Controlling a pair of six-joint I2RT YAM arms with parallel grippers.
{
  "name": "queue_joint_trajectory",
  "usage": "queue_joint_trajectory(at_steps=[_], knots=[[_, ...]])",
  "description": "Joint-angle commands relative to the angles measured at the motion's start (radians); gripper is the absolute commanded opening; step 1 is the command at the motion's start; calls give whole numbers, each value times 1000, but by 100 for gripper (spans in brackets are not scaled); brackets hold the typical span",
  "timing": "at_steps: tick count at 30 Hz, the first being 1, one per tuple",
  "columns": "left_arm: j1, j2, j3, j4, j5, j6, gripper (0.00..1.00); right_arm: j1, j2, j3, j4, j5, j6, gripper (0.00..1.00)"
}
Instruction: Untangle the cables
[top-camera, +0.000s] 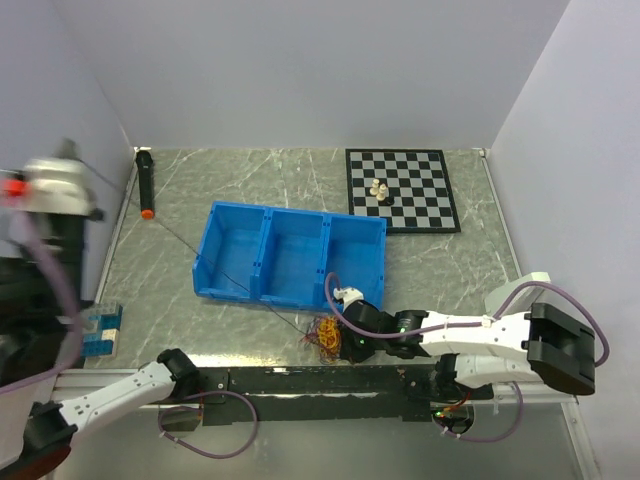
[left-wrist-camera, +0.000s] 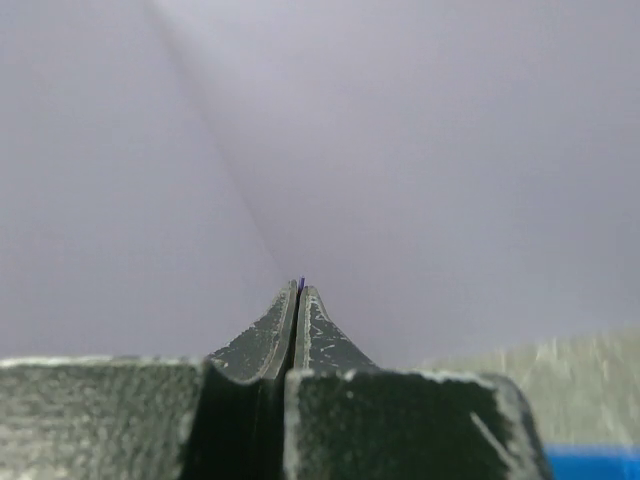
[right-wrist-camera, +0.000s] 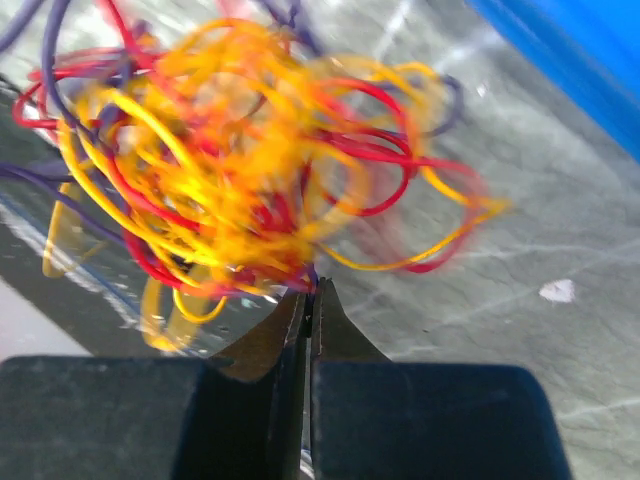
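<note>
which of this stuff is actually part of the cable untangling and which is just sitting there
In the job:
- cables, a red, yellow and dark tangle
- dark strand, stretched off to the left
- right hand, shut on the tangle
- left hand, raised, shut on the strand's end

Lying about:
- blue bin
- chessboard
- chess pieces
- black microphone
- blue block

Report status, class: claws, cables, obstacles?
Left claw shut on dark strand, up high. Right claw shut on cables tangle. Strand stretches over blue bin corner.
</note>
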Motion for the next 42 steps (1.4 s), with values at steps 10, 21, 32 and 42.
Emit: queue_joint_trajectory(at_steps=[10,21,32,42], knots=[[6,185,440,256,66,42,9,15,70,36,-94,21,16,0],[8,494,906,540,139,243,6,21,96,54,-122,31,33,0],[6,439,716,551,230,179,11,29,53,57,-125,53,30,0],[8,367,498,560,294,93,17,36,4,56,-76,36,-1,0]])
